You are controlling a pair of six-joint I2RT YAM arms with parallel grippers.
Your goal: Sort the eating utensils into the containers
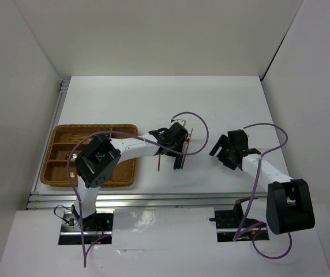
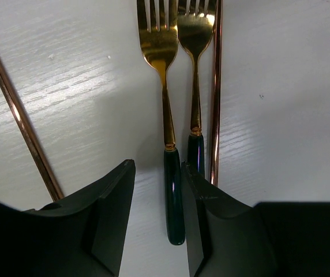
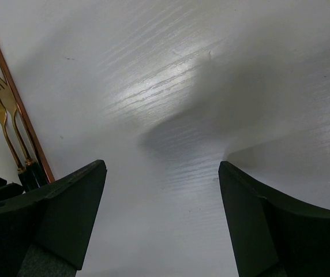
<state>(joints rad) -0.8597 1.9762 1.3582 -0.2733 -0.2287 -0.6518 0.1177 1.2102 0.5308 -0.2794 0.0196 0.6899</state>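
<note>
Two forks with gold heads and dark green handles lie side by side on the white table, the left fork point(image 2: 161, 57) and the right fork point(image 2: 195, 40). A thin copper stick point(image 2: 216, 86) lies right beside them, and another stick point(image 2: 15, 109) lies apart at the left. My left gripper point(image 2: 157, 167) is open and low over the table. The left fork's handle point(image 2: 173, 196) lies between its jaws, against the right finger point(image 2: 195, 208). In the top view this gripper point(image 1: 179, 154) is right of the wicker tray point(image 1: 61, 130). My right gripper point(image 3: 162, 173) is open and empty.
The left arm's elbow point(image 1: 97, 161) hangs over the tray and hides much of its compartments. The right gripper point(image 1: 218, 151) hovers over bare table just right of the forks, which show at its left edge point(image 3: 3, 115). White walls enclose the table.
</note>
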